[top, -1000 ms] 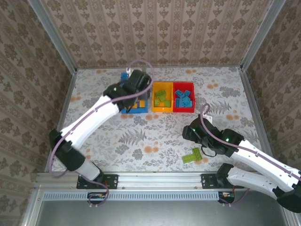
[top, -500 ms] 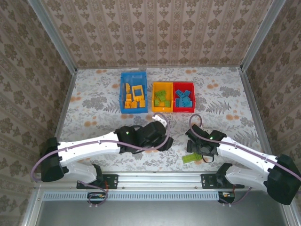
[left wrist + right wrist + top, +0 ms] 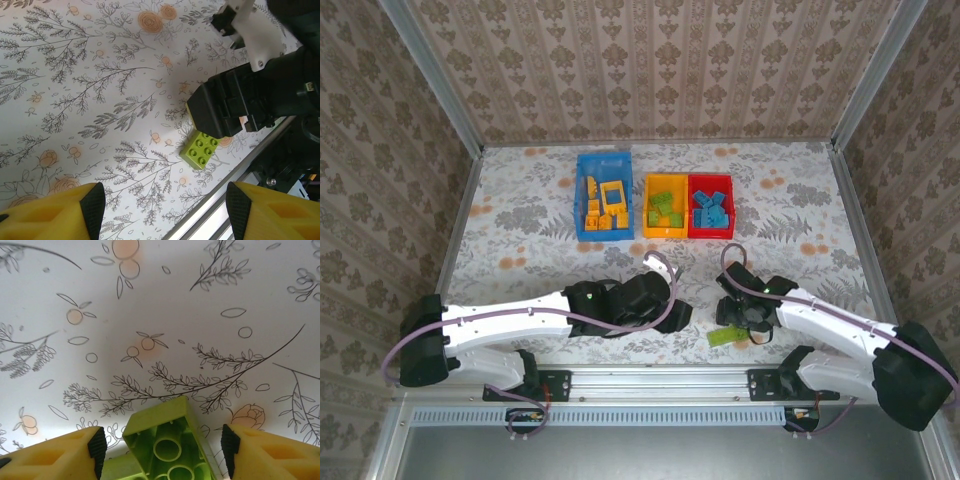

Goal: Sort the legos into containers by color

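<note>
Low in the top view, the right gripper (image 3: 162, 442) straddles a small lime-green studded plastic brick (image 3: 161, 424), jaws spread, while the left gripper (image 3: 164, 200) gapes empty nearby.

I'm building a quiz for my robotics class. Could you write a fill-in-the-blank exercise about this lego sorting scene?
1. The blue bin holds ___ legos.
2. The red bin holds ___ legos.
3. The right gripper, open, straddles one ___ lego on the table.
Missing words: orange; blue; green.
</note>
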